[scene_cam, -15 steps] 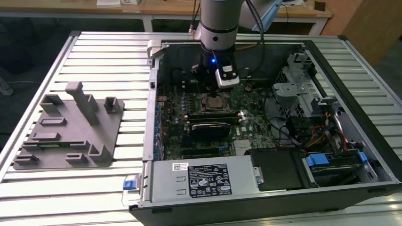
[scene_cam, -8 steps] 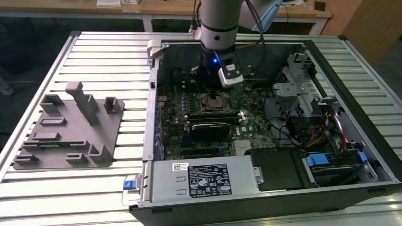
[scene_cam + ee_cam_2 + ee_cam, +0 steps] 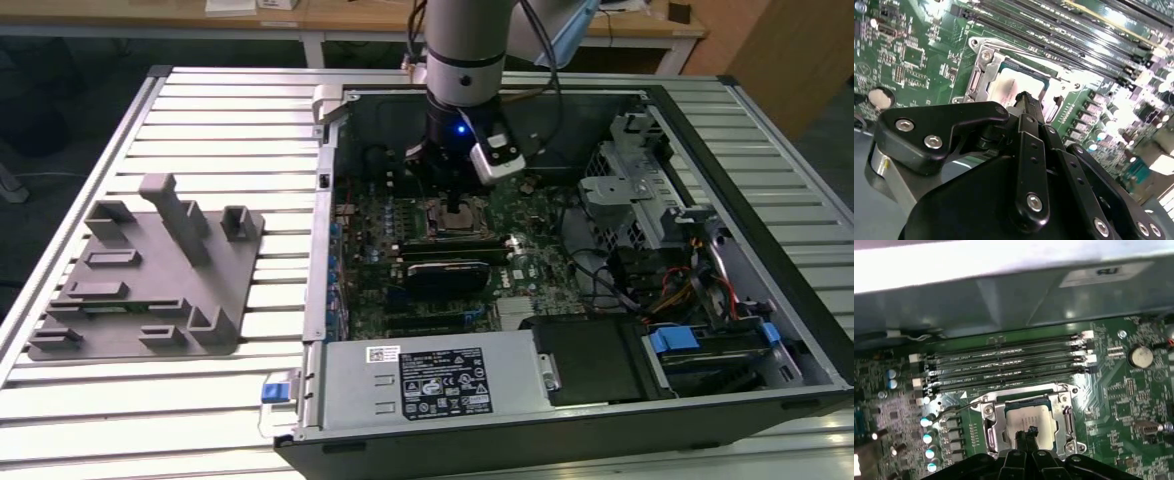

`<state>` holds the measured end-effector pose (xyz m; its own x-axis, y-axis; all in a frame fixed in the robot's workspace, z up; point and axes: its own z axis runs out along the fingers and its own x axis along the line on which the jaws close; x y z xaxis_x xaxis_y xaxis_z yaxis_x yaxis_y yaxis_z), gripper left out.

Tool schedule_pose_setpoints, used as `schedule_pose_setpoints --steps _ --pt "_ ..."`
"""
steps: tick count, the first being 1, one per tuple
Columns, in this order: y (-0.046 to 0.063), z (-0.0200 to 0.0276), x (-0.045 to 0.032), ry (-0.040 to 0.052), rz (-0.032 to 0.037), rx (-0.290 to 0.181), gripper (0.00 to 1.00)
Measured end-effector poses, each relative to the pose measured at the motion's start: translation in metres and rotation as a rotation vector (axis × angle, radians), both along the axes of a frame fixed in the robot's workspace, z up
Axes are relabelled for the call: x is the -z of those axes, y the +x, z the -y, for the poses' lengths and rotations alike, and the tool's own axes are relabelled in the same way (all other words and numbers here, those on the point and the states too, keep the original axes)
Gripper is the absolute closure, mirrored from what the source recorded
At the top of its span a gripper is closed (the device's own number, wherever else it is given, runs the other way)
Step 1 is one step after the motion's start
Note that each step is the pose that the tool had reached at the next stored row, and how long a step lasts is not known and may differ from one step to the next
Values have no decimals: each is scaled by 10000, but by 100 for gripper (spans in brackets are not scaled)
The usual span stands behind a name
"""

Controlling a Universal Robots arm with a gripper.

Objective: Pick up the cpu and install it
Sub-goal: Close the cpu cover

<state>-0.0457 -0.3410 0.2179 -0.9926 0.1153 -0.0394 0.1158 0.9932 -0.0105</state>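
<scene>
cpu [image 3: 1021, 419] [image 3: 1004, 87] lying flat in socket, shiny silver square lid, thin darker rim, near edge covered by gripper [image 3: 1030, 431] [image 3: 1024, 96] [image 3: 461, 205]. Matte black fingers pinched together, nothing between them; touching lid or just above, can't tell. Socket frame [image 3: 991, 427] bare stamped metal with screws, on green motherboard [image 3: 1124, 400], beside long black RAM slots [image 3: 1004, 365]. Exterior view: arm partly hides socket; blocky grey plastic fixture tray [image 3: 147, 290] well apart.

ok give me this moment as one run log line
gripper | jaws shut, just above cpu | cpu lying in socket | contact unclear
</scene>
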Motion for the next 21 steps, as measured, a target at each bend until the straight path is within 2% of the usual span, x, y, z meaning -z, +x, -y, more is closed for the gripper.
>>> schedule_pose_setpoints --steps 3,12,21 --pt "0 -1 5 -12 -1 -383 89" --pt "-7 0 6 -12 0 -394 89" --pt "-95 0 31 -7 0 -396 89"
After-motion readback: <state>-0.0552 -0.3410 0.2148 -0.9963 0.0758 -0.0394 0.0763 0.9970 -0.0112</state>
